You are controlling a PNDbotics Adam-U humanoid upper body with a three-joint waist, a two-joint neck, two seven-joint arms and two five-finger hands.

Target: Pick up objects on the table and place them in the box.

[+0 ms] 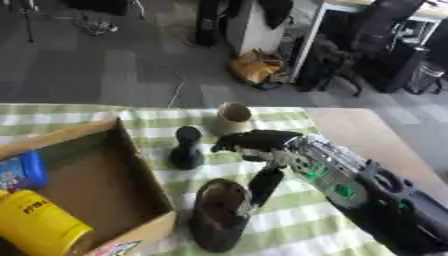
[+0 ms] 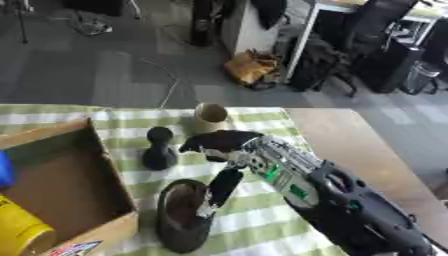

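Note:
A cardboard box (image 1: 145, 172) sits at the left on the green-striped cloth. It holds a yellow can (image 1: 35, 223) and a blue packet (image 1: 21, 172). On the cloth stand a black pawn-shaped piece (image 1: 185, 148), a tan cup (image 1: 234, 118) behind it, and a dark brown cup (image 1: 215, 220) near the front. My right hand (image 1: 278, 149) comes in from the lower right and hovers between them, open. Its fingers (image 1: 245, 140) point left toward the black piece. Its thumb (image 1: 265, 184) hangs down to the dark cup's rim. My left hand does not show.
Bare wooden tabletop (image 1: 367, 132) lies to the right of the cloth. Beyond the table's far edge is grey floor with a yellow bag (image 1: 254, 67), chairs and desk legs.

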